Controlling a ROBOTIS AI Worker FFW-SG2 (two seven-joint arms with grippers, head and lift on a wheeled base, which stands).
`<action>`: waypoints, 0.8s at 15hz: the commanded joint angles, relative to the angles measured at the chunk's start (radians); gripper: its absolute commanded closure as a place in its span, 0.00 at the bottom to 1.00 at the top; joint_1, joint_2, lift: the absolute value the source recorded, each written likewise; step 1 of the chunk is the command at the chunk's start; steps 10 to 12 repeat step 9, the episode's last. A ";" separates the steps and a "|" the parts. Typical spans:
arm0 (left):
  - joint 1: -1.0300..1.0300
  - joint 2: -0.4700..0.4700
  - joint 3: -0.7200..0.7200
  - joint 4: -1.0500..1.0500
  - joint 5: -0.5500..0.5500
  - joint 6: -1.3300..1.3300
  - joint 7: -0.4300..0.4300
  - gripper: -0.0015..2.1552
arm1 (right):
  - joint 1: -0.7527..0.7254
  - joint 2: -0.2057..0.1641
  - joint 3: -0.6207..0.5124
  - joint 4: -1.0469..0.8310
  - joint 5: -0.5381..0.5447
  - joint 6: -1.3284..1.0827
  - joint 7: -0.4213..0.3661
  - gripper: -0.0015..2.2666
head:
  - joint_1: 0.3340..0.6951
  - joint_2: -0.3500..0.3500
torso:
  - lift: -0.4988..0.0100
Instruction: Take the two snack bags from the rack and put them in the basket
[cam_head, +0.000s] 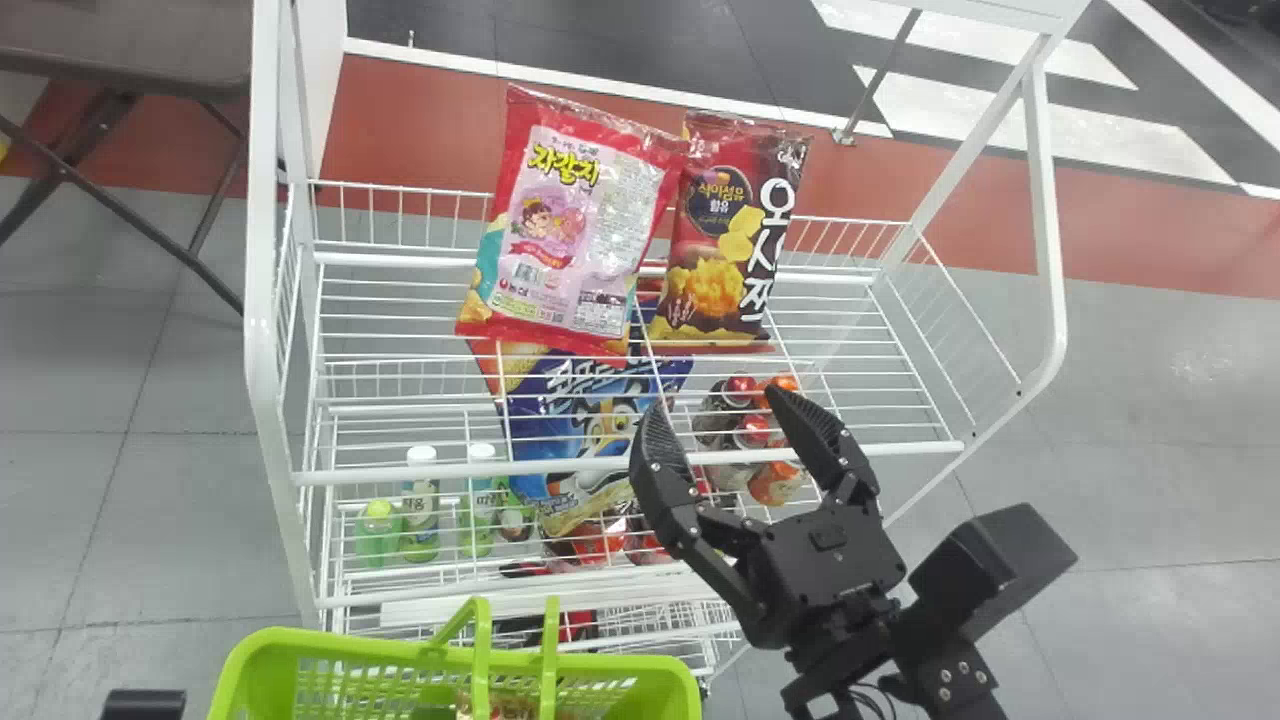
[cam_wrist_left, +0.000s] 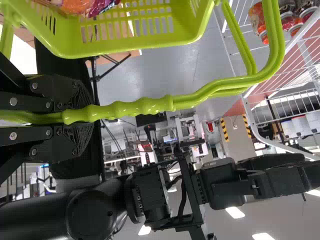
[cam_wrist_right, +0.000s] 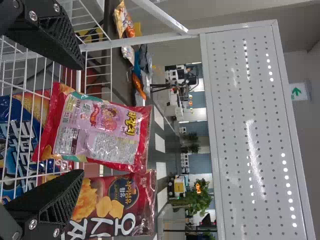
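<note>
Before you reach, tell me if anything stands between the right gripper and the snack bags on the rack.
Nothing visible stands between the right gripper and the pink bag or the dark red bag; its fingers are open.

The white wire rack (cam_head: 400, 473) holds a pink snack bag (cam_head: 580, 230) left of a dark-red one (cam_head: 715, 235) up top; below, bottles (cam_head: 420, 525) left, blue bag (cam_head: 585, 425) between, cans (cam_head: 775, 484) right.
</note>
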 joint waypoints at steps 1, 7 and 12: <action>0.000 0.000 0.000 -0.001 0.000 0.001 0.000 0.63 | -0.001 0.001 -0.001 -0.006 -0.003 0.004 0.000 0.03 | 1.00 0.00 | 0.96; 0.000 0.000 0.005 -0.001 0.000 0.001 0.000 0.63 | -0.005 0.001 -0.001 -0.009 -0.008 0.016 0.000 0.03 | 1.00 0.00 | 0.96; -0.001 0.000 0.005 -0.001 -0.001 0.001 0.003 0.63 | -0.007 0.001 0.002 -0.011 -0.009 0.016 0.000 0.03 | 1.00 0.00 | 0.96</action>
